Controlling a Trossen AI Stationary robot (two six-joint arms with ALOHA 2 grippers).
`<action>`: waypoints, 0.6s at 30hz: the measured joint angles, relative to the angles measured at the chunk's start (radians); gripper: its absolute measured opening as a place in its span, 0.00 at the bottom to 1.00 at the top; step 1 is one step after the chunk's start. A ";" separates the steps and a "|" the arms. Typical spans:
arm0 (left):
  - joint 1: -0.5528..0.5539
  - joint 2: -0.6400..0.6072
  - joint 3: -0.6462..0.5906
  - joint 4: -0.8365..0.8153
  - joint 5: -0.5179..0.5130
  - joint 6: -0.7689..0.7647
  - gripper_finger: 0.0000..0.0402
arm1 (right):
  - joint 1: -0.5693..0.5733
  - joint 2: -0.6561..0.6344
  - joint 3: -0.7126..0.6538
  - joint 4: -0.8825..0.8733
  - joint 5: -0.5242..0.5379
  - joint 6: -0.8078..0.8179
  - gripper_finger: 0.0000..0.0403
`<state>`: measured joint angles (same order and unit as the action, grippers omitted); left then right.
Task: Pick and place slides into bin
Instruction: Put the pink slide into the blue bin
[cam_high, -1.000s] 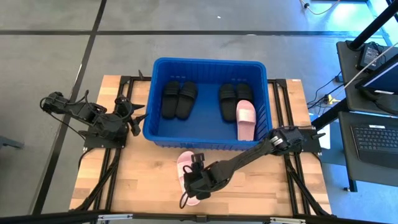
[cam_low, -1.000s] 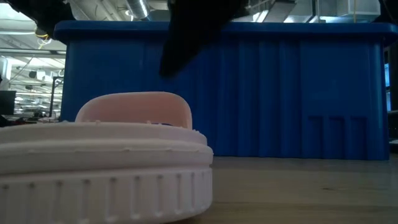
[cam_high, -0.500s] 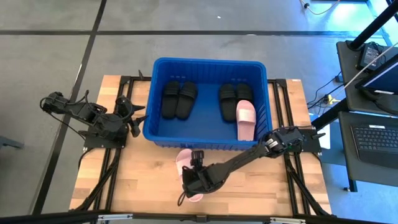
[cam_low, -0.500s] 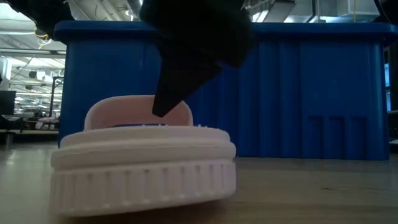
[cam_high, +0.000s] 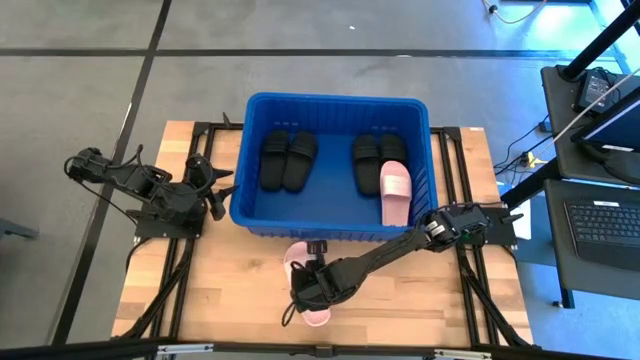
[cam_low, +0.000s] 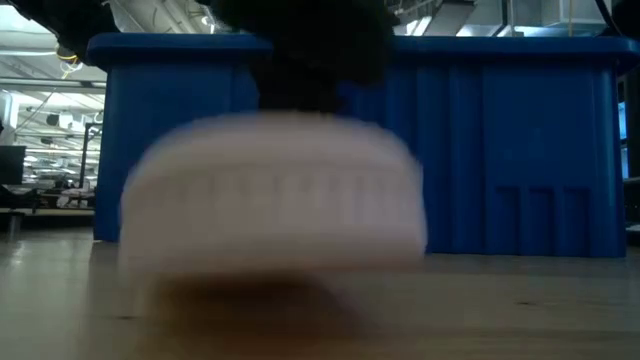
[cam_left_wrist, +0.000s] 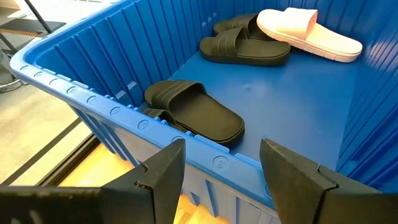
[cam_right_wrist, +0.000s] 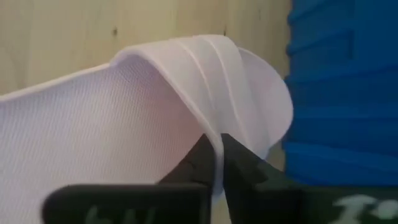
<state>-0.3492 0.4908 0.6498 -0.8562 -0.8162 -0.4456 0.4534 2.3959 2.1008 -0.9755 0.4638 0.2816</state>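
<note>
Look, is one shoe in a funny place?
Yes. One pink slide is outside the bin, on the table in front of it, while the others lie inside. The right gripper is pinching its strap, and it looks lifted off the wood.

One camera hung overhead and looked straight down on the wooden table (cam_high: 230, 290), another sat at tabletop level facing the big blue plastic tub (cam_low: 500, 150), and the left wrist camera peered into that same tub (cam_left_wrist: 74, 81), the right one close at a pink slide.
</note>
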 joint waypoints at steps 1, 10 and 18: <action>0.000 0.000 0.000 0.000 0.000 0.000 0.50 | 0.000 0.000 0.012 -0.011 -0.015 -0.002 0.04; 0.000 0.000 0.000 0.000 0.000 0.002 0.50 | -0.024 0.000 0.252 -0.174 -0.315 -0.024 0.03; 0.000 0.000 0.000 0.000 0.000 0.003 0.50 | -0.052 -0.159 0.254 -0.132 -0.411 0.027 0.03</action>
<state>-0.3490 0.4908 0.6498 -0.8558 -0.8165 -0.4427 0.4012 2.2367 2.3549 -1.1076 0.0527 0.3082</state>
